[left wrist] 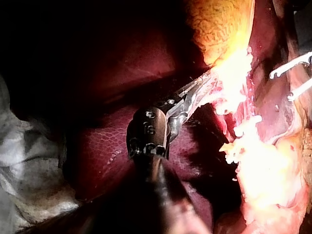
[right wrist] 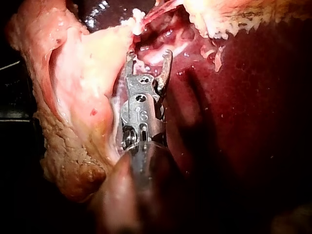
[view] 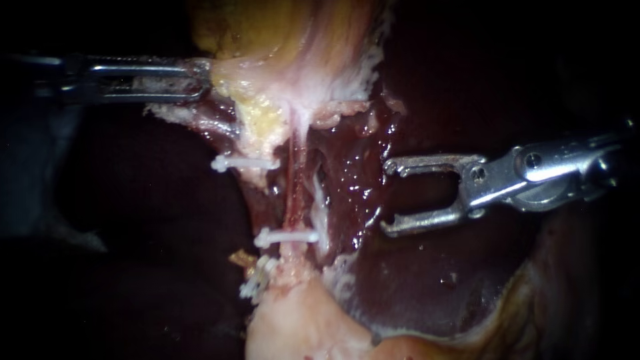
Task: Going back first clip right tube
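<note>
My right instrument (view: 389,198) comes in from the right with its jaws wide open and nothing between them, a short way right of the tubes over dark liver (view: 427,280). A white clip (view: 287,237) crosses the pink middle tube (view: 293,193) low down. Another white clip (view: 245,163) sits on a strand further left, and a third clip (view: 257,280) lies below. My left instrument (view: 205,80) is shut on the pale yellow edge of the gallbladder (view: 280,40), holding it stretched. The right wrist view shows my open jaws (right wrist: 147,56) just short of the tubes.
Raw red tissue (view: 353,173) lies between the tubes and my right jaws. Pale fatty tissue (view: 300,320) bulges below the clips. In the left wrist view my left instrument (left wrist: 204,85) grips bright tissue, and the right instrument's open jaws (left wrist: 292,80) show beyond it.
</note>
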Tool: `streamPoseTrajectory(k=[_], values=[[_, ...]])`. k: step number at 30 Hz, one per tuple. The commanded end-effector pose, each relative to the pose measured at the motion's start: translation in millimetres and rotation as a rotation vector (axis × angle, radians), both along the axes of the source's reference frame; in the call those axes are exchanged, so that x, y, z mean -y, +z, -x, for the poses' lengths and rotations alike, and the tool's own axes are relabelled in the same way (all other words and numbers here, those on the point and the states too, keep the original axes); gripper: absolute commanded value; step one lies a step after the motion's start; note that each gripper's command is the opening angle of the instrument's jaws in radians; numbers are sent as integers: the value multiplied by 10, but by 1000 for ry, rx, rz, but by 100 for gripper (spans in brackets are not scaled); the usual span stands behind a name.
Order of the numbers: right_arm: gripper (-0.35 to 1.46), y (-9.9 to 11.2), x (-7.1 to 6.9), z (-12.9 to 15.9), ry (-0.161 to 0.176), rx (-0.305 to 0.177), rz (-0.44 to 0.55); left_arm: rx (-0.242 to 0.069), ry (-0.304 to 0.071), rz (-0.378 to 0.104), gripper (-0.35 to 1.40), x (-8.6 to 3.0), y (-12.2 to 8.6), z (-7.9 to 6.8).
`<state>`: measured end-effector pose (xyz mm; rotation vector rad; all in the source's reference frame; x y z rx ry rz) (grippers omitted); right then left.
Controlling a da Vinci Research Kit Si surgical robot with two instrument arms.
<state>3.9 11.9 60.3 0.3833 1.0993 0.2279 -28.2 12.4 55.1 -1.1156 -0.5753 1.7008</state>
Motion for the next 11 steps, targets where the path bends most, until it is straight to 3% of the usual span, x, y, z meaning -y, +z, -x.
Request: streamPoseTrajectory(k=[1,11], values=[[50,0,0,0,0,0,0,0,3,0,-35,1,1,1],[50,0,2,-3,1,1,1,1,4,0,-35,1,1,-1]])
